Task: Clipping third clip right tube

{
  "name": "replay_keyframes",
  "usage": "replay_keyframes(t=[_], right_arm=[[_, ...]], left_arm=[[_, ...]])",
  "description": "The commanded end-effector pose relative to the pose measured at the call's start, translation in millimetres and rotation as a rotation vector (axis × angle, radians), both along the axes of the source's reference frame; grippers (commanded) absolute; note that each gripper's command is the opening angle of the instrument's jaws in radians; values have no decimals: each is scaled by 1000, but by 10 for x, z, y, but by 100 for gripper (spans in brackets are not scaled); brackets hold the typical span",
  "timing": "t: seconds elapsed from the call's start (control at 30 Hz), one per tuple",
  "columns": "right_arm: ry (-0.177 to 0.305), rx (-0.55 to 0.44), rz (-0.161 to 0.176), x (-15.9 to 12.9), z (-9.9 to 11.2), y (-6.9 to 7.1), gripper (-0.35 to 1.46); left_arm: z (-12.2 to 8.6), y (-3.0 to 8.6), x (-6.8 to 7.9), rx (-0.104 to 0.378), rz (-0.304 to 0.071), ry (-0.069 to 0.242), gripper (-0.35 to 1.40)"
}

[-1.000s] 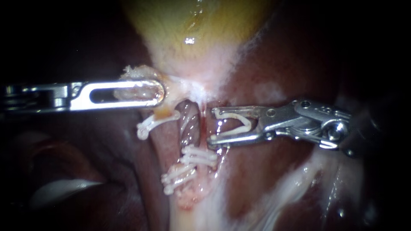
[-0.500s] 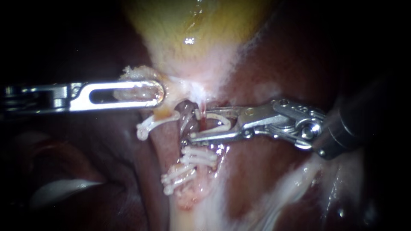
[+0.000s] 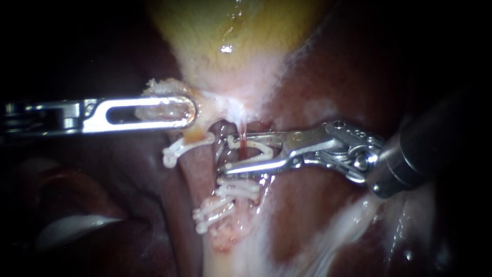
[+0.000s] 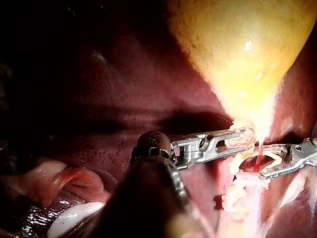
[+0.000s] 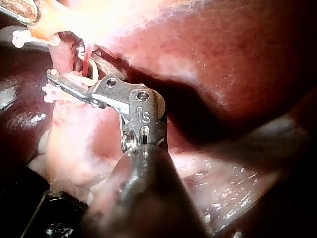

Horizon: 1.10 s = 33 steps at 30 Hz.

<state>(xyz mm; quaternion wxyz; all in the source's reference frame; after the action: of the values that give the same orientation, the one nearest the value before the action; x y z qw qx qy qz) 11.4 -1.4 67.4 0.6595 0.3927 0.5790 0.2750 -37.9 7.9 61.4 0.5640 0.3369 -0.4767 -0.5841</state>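
- right instrument (image 3: 226, 152): thick dark shaft closest to the camera, coming in from the right. Jaws stand apart, and both bear on the open white clip (image 3: 259, 149) seated between them.
- jaw tips and clip mouth straddle the right tube (image 3: 223, 131), one jaw on each side. The clip's legs are spread, not closed on the tube.
- just below the lower jaw, two seated clips (image 3: 238, 187) cross the same tube. A lower clip pair (image 3: 210, 213) sits further down; can't tell which tube it holds.
- lone clip (image 3: 182, 147) hangs off the left tube (image 3: 200, 169), beside the right one.
- left instrument (image 3: 192, 110): in from the left, slotted jaws pressed together on pale tissue (image 3: 207, 100) at the gallbladder neck. Tissue shows through the slot.
- gallbladder (image 3: 230, 31): yellow, behind both tips.
- liver (image 3: 348, 66): dark red, furthest back.
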Motion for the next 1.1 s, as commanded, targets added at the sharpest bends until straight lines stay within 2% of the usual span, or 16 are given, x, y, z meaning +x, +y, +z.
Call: replay_keyframes(t=[0.03,0.23,0.53,0.67,1.1], right_arm=[[13,7,1,0,-3,0,45],[58,27,2,1,-15,0,45],[106,55,34,1,-37,11,46],[126,62,35,1,-43,16,45],[131,66,39,1,-46,18,41]], left_arm=[[1,0,0,0,0,0,-35],[3,0,1,0,1,-1,-35],[4,1,2,-1,2,-1,-35],[5,0,2,-1,2,-1,-35],[6,0,2,-2,1,-1,-35]])
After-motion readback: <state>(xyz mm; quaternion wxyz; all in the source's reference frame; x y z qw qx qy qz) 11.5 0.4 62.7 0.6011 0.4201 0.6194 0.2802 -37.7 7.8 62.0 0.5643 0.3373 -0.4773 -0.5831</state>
